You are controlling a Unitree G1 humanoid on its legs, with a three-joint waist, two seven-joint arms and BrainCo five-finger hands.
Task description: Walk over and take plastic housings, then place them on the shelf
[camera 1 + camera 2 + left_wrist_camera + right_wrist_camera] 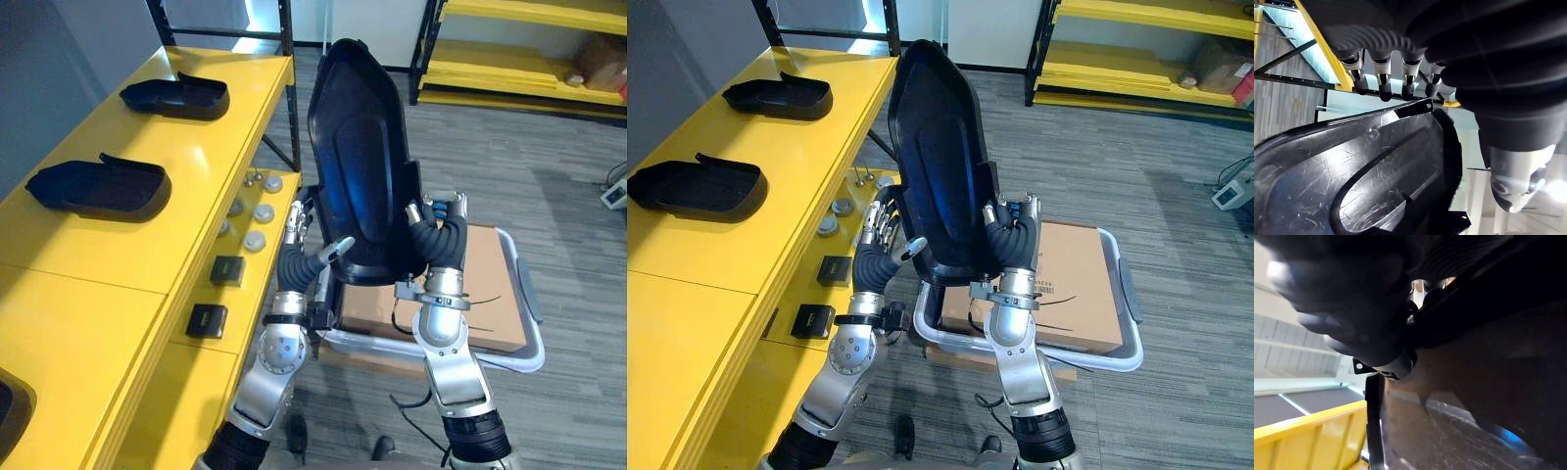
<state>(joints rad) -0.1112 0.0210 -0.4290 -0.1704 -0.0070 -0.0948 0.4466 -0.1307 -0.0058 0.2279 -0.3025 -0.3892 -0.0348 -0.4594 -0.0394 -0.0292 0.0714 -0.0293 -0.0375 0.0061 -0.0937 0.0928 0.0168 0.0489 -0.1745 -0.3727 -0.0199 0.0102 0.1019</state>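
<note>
The black plastic housing (358, 166) stands upright between the two hands, its hollow face toward the camera and its rim rising well above both. The left robot hand (306, 250) is open beside its left edge, thumb (339, 247) clear of the inner face and fingers (1382, 85) reaching past the rim. The right robot hand (436, 235) grips the right edge.

To the left of the left robot hand runs the long yellow shelf (196, 215), its front edge just beside that arm. Two more housings (98, 186) (176, 96) lie on top of it, well apart from each other with bare yellow between them.

Below and behind the hands sits a grey tote (527, 338) holding a cardboard box (490, 284). Beyond the right robot hand, open grey plank floor (509, 166) stretches to another yellow rack (509, 69).
</note>
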